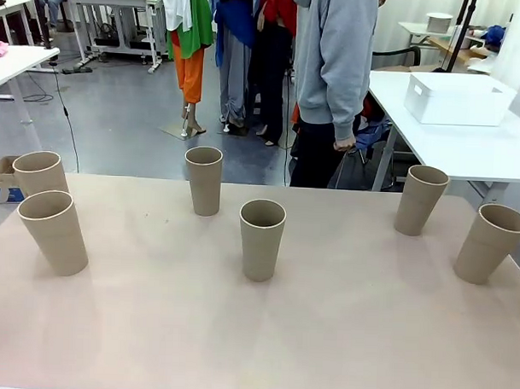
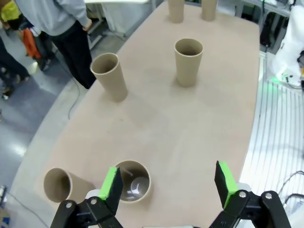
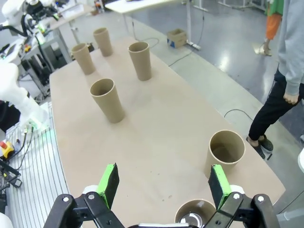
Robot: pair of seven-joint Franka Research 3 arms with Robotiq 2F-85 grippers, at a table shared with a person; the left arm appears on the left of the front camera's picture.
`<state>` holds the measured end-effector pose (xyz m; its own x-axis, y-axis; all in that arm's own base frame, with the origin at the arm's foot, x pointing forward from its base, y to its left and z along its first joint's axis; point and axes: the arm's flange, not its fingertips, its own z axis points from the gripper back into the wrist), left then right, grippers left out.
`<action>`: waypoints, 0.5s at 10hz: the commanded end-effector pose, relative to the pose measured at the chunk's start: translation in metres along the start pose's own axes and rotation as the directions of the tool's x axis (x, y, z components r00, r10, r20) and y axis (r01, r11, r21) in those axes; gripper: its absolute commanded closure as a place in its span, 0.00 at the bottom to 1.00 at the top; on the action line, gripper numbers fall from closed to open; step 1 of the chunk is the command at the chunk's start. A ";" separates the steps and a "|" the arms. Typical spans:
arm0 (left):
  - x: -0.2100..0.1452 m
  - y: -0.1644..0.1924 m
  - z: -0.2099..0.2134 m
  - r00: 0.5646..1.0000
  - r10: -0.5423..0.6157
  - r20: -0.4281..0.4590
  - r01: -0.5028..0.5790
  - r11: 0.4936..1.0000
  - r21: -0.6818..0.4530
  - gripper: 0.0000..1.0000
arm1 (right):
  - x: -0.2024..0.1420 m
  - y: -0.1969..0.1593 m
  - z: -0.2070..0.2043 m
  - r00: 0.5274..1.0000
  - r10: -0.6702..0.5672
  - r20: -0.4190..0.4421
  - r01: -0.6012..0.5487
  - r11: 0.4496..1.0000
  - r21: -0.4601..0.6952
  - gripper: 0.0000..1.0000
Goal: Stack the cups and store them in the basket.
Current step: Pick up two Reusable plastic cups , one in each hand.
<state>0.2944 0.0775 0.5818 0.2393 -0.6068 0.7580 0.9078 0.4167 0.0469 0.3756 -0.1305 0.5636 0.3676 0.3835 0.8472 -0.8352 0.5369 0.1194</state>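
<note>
Six cups (image 1: 262, 241) stand on the table (image 1: 238, 330): two at nine o'clock, two central, two at three. One basket (image 1: 458, 99) sits at two o'clock. The left gripper (image 2: 167, 176) and right gripper (image 3: 163, 175) both gape, empty.

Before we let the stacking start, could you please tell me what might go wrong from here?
1. The cups stand tall on narrow bases, and the right-end cup sits near the table edge: a nudge could topple it off.
2. The basket rests on a separate table beyond a gap, possibly out of reach.
3. The person stands close to the far edge, within a long reach's path.
</note>
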 end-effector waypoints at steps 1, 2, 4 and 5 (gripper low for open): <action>0.002 -0.002 -0.006 1.000 0.004 -0.009 -0.005 1.000 -0.015 0.00 | -0.001 -0.001 0.000 1.000 -0.014 -0.012 0.014 1.000 -0.004 0.00; 0.002 -0.002 -0.006 1.000 0.004 -0.009 -0.005 1.000 -0.015 0.00 | -0.001 -0.001 0.000 1.000 -0.014 -0.012 0.014 1.000 -0.004 0.00; 0.002 -0.002 -0.006 1.000 0.004 -0.009 -0.005 1.000 -0.015 0.00 | -0.001 -0.001 0.000 1.000 -0.014 -0.012 0.014 1.000 -0.004 0.00; 0.002 -0.002 -0.006 1.000 0.004 -0.009 -0.005 1.000 -0.015 0.00 | -0.001 -0.001 0.000 1.000 -0.014 -0.012 0.014 1.000 -0.004 0.00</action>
<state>0.2958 0.0723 0.5795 0.2432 -0.6178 0.7478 0.9120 0.4081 0.0406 0.3763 -0.1330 0.5605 0.3828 0.3876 0.8386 -0.8273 0.5478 0.1244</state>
